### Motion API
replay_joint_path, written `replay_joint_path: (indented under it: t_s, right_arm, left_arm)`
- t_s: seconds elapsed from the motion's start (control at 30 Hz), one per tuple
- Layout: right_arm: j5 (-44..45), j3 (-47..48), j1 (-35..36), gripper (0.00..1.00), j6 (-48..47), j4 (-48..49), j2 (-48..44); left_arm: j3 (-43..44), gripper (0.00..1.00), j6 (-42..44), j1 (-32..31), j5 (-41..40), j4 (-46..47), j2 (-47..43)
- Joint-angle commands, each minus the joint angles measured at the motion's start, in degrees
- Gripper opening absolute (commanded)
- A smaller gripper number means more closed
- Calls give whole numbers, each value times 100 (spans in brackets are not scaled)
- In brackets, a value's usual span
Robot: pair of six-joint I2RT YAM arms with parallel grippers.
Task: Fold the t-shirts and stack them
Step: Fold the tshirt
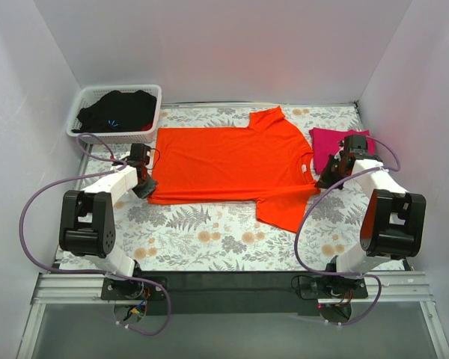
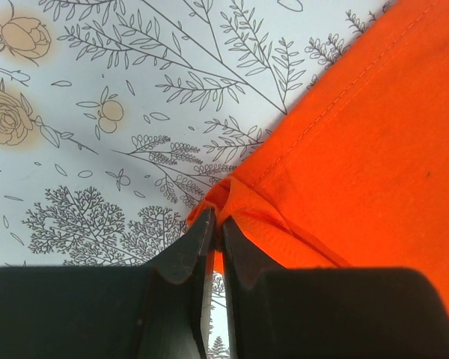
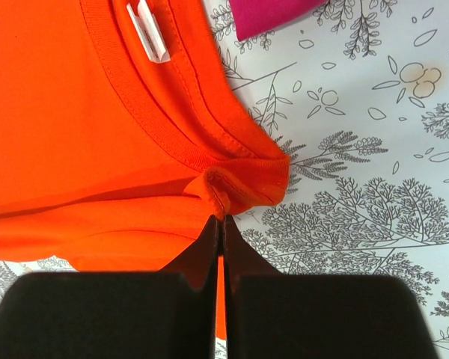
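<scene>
The bright orange t-shirt (image 1: 232,161) lies spread flat across the middle of the table, hem at the left, collar at the right. My left gripper (image 1: 144,187) is shut on the shirt's near hem corner (image 2: 223,196). My right gripper (image 1: 328,179) is shut on the cloth at the collar's near end (image 3: 232,187), beside the white neck label (image 3: 148,30). The magenta-pink t-shirt (image 1: 331,143) lies folded at the back right, partly behind my right arm; its corner shows in the right wrist view (image 3: 273,13).
A white mesh basket (image 1: 117,112) holding dark clothes stands at the back left corner. A floral-patterned cloth (image 1: 209,232) covers the table. White walls close in the back and both sides.
</scene>
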Motion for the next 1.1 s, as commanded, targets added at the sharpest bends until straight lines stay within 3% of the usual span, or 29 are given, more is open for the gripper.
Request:
replay_joint_path:
  t_s: [0.0,1.07]
  right_arm:
    - [86,330,-44,1,-22,6,68]
    - [253,708,-88,1,-66,76,876]
  left_arm:
    - [247,10,13,97,-135,100,-19]
    - [362,10,312,132,-205,697,429]
